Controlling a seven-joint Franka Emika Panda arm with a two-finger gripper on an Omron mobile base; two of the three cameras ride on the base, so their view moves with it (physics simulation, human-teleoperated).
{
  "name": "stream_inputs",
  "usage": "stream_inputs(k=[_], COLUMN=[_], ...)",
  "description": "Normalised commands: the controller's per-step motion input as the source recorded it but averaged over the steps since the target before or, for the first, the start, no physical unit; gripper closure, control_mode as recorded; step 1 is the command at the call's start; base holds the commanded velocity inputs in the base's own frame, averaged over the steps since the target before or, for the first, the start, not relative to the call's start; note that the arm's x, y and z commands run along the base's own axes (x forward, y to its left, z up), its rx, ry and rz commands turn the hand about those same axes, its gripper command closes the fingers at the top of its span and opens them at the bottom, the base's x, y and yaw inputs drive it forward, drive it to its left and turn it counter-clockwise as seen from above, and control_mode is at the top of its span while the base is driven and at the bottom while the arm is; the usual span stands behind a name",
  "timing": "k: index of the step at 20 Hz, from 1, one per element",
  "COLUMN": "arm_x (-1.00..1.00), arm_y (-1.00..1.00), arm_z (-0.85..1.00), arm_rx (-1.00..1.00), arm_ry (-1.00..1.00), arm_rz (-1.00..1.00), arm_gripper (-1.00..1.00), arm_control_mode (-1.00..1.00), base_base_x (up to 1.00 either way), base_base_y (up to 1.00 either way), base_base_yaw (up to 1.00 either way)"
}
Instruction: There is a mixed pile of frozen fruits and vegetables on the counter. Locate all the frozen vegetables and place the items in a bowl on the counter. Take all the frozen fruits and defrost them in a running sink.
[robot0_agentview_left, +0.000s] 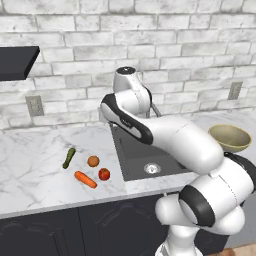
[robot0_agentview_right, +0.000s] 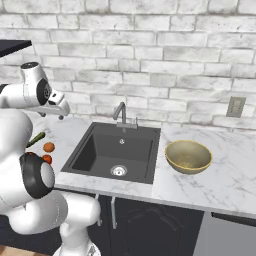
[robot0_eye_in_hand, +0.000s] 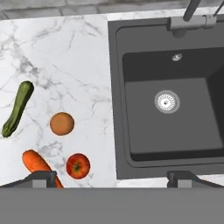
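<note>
Hand view: red fruit (robot0_eye_in_hand: 78, 166) on the counter.

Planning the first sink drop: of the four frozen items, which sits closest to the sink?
The red apple-like fruit: it lies nearest the sink edge; the dull orange fruit lies further left.

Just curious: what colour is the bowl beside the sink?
Tan to olive-yellow; the bowl shows best in the right base view.

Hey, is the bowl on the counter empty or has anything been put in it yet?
Empty. The bowl shows only its bare inside, and the carrot and green stick lie on the counter left of the sink.
</note>
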Motion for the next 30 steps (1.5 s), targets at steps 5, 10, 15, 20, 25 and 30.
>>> stream_inputs(k=[5,10,15,20,25,30], arm_x=[0.10,0.06,0.05,0.05,0.08,0.14], arm_y=[0.23,0.22,0.22,0.23,0.26,0.26], arm_z=[-0.20,-0.17,-0.11,-0.11,-0.14,-0.12], arm_rx=[0.00,0.00,0.02,0.01,0.00,0.00], arm_ry=[0.03,0.06,0.07,0.05,0.00,0.00], arm_rz=[0.00,0.00,0.00,0.00,0.00,0.00], arm_gripper=[-1.00,-1.00,-1.00,-1.00,-1.00,-1.00], arm_control_mode=[-1.00,-1.00,-1.00,-1.00,-1.00,-1.00], base_base_x=[0.00,0.00,0.00,0.00,0.00,0.00], base_base_y=[0.00,0.00,0.00,0.00,0.00,0.00], base_base_yaw=[0.00,0.00,0.00,0.00,0.00,0.00])
